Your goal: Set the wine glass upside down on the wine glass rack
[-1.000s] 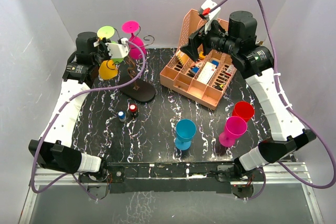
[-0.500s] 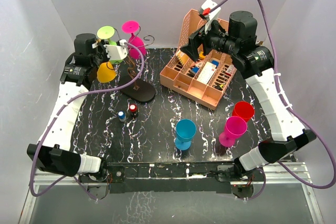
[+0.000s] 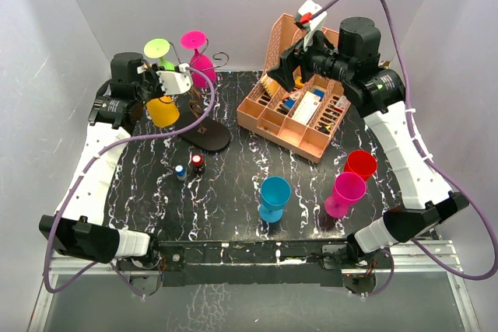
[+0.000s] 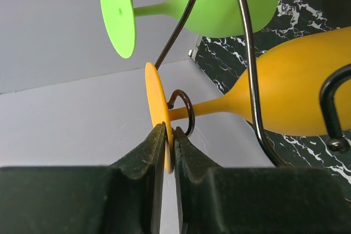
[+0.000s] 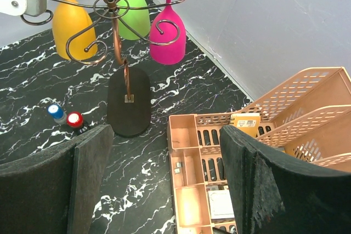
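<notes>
Right now your left gripper is clenched on the thin foot disc of the orange wine glass, at lower centre of the left wrist view. From that pinch the glass's long axis runs off to the right of the frame: stem first, then bowl, with the mouth farthest from the gripper. Just beyond the foot, the stem passes through a small wire loop of the wine glass rack. In the top view the glass hangs bowl-down at upper left, near the green wine glass and the pink wine glass. Letting go looks like a matter of parting the fingers and backing away from the foot across that axis. Your right gripper gapes empty at upper right, well apart from the rack.
</notes>
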{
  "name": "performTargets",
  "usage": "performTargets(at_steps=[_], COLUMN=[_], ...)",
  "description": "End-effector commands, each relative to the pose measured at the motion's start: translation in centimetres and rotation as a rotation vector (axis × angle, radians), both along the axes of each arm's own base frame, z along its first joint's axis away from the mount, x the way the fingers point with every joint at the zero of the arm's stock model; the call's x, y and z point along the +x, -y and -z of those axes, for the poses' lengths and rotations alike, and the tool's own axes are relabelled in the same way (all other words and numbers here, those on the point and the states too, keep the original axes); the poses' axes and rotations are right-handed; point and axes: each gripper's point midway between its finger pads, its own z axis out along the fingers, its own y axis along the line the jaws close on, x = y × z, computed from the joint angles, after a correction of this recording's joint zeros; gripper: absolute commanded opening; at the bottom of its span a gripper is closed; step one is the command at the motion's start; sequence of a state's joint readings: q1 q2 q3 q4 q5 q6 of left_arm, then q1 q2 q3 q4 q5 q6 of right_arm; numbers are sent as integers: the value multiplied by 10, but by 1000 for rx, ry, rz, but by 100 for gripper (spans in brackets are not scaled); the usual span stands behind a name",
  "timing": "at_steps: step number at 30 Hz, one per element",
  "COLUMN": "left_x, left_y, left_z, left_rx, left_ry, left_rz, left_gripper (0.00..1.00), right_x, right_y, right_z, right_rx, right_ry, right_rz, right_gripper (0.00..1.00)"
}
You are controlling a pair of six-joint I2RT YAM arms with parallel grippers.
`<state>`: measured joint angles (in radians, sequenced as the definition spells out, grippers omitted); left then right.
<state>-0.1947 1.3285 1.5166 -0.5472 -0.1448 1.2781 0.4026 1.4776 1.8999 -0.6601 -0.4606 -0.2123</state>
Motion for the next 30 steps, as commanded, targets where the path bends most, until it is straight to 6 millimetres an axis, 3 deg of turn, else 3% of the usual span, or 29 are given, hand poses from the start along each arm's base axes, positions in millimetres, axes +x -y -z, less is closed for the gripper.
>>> performTargets(at_steps=[1, 15, 30], left_x=[-10, -14, -36], left_y=[11, 13, 20], left_z=[-20, -29, -39], left_rx=[-55, -86, -134], left_ry=[40, 51, 17], left_rz=[45, 45, 87], left_gripper=[12, 37, 48], right_x=[-7, -6, -2], right_y=[6, 7, 9], right_z=[-30, -28, -17], right_rx=[33, 31, -2], right_ry=[104, 101, 97], right_rz=[0, 3, 7], right_gripper=[86, 86, 88])
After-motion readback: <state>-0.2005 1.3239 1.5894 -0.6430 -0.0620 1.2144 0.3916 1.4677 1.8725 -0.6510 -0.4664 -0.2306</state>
